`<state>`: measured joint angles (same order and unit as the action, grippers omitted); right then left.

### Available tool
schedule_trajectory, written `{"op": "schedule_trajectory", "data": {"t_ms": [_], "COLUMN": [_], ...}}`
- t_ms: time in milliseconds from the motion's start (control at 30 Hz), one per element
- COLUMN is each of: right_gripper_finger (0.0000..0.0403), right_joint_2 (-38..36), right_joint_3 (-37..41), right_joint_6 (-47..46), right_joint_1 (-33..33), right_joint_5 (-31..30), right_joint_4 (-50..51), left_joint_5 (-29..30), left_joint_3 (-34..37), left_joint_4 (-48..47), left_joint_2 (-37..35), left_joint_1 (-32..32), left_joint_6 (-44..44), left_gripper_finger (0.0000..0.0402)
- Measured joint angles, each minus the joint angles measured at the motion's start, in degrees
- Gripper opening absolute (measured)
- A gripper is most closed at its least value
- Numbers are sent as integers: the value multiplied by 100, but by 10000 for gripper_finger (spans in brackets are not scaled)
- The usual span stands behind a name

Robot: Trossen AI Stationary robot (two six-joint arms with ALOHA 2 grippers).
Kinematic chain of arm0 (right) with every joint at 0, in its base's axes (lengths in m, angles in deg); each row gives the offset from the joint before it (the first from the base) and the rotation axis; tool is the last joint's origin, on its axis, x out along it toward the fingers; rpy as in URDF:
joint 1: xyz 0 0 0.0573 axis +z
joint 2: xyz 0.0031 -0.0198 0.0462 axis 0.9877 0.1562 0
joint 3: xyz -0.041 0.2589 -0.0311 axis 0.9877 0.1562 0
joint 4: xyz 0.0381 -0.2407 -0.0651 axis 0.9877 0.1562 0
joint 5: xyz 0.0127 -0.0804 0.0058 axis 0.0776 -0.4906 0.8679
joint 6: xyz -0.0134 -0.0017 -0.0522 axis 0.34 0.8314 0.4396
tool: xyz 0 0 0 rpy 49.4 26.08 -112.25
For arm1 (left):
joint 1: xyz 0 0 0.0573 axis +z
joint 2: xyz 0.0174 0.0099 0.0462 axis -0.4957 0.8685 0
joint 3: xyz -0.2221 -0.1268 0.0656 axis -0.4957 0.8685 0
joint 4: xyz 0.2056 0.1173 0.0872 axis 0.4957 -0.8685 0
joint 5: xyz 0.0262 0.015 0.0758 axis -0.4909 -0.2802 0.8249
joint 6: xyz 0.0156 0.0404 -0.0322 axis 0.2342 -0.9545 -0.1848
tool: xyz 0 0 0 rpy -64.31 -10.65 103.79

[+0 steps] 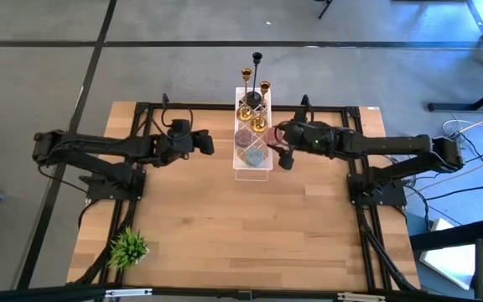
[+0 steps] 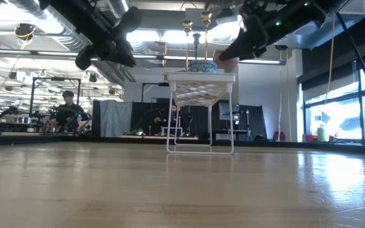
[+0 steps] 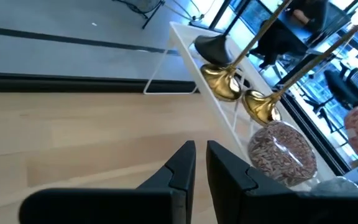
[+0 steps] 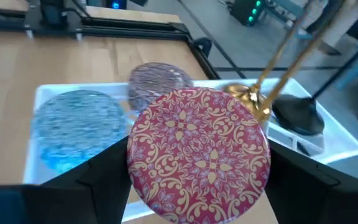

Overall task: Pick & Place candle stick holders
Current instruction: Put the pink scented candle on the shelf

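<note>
- You have three candle stick holders (image 1: 256, 92) standing on the white stand (image 1: 252, 168) at the upper centre of the high view: one black, two gold.
- In the left wrist view you see two gold bases (image 3: 221, 82) side by side and one black base (image 3: 211, 47) beyond them; the stems run out of the frame's upper right, so their cup tips are cut off there.
- Three round patterned discs show: a blue one (image 4: 79, 127) and a speckled purplish one (image 4: 157, 79) on the stand, and a red-and-gold one (image 4: 199, 154).
- Your right gripper (image 4: 199, 186) has its fingers spread wide around the red-and-gold disc, just right of the stand's middle in the high view; the disc hides the fingertips.
- Your left gripper (image 3: 199, 163) has its fingers nearly together with nothing between them, left of the stand and apart from it.
- One green plant tuft (image 1: 127, 248) sits at the desk (image 1: 225, 226) in the lower left.
- In the low view the stand's top is seen edge-on, so you can hardly tell its contents apart.
</note>
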<state>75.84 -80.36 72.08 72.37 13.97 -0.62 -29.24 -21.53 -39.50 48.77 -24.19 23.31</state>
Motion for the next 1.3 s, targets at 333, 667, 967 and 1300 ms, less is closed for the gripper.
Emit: {"op": "schedule_trajectory", "data": {"t_ms": [333,667,967,1300], "right_gripper_finger": [296,296,296,296], "right_joint_2": [383,404,522,713], "right_joint_3": [0,0,-2,-82], "right_joint_6": [-199,-408,-440,-469], "right_joint_1": [-193,-194,-226,-234], "right_joint_5": [386,522,594,628], "right_joint_4": [-577,-437,-449,-603], "left_joint_5": [-423,-443,-455,-527], "left_joint_3": [0,0,0,0], "left_joint_4": [-25,-27,-27,-25], "left_joint_2": [-10,-10,-10,-8], "left_joint_1": [376,406,450,450], "left_joint_6": [-202,-258,-299,-450], "left_gripper_finger": [33,33,33,33]}}
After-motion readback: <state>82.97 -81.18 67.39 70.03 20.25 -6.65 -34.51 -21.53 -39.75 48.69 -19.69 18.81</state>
